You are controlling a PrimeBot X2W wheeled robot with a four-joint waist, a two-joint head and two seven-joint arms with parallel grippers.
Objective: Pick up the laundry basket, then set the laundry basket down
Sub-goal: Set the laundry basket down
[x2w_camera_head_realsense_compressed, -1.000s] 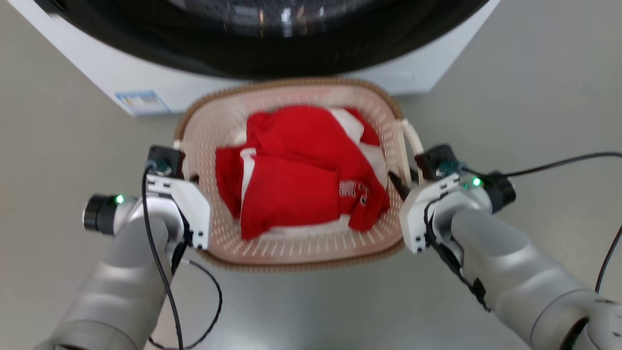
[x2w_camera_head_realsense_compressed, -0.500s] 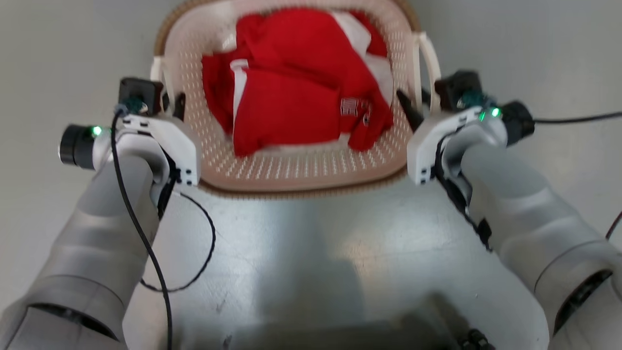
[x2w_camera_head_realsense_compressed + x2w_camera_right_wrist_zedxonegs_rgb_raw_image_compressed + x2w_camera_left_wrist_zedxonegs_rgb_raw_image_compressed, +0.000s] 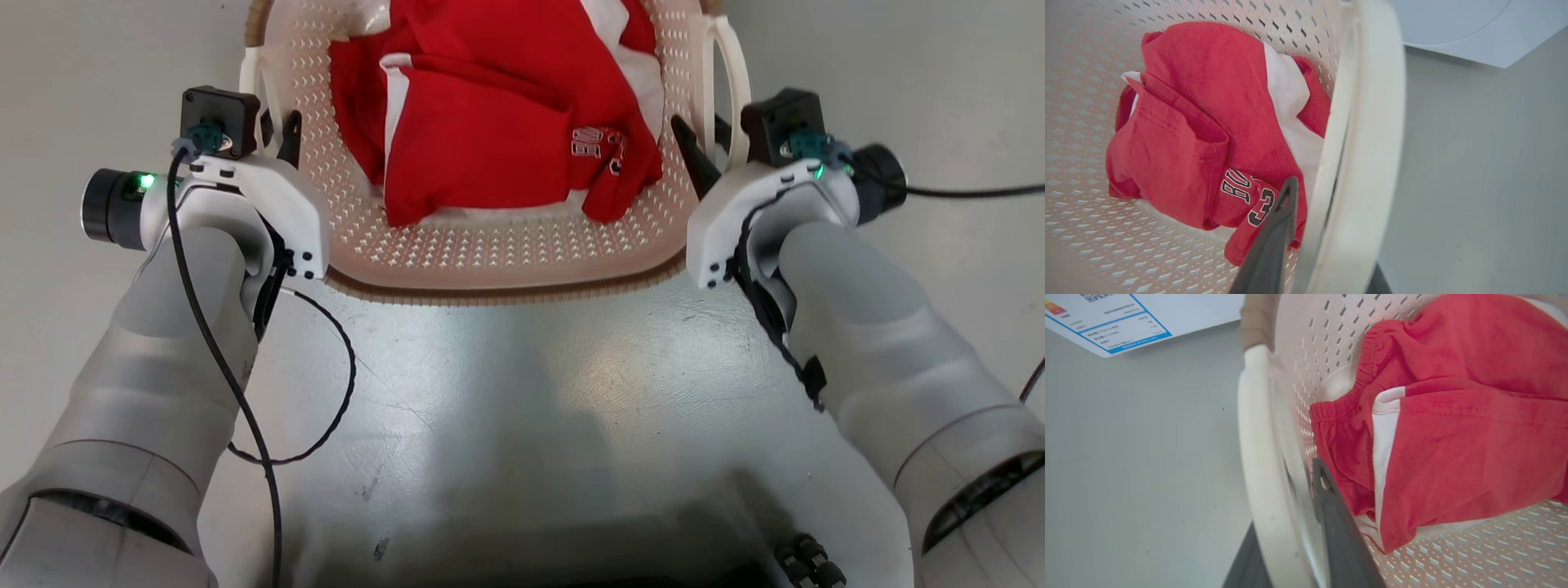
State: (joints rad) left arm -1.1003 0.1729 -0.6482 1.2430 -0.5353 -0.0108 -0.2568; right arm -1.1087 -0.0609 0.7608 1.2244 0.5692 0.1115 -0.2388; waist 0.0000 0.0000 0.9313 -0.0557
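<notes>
Head view has tilted down past the washing machine while left gripper and right gripper stay clamped on the laundry basket by its handles: lowering likely underway.

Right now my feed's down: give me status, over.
Left gripper shut on left handle, right gripper shut on right handle. Laundry basket loaded with red clothes. Washing machine beyond.

Laundry basket: cream-white perforated plastic, rounded-rectangular, brown woven-look rim visible along near edge. Shown upright, opening upward, against grey floor. White loop handles fitted at both sides. Interior occupied by heaped red-and-white garments, black-and-white lettering displayed on one fold.
</notes>
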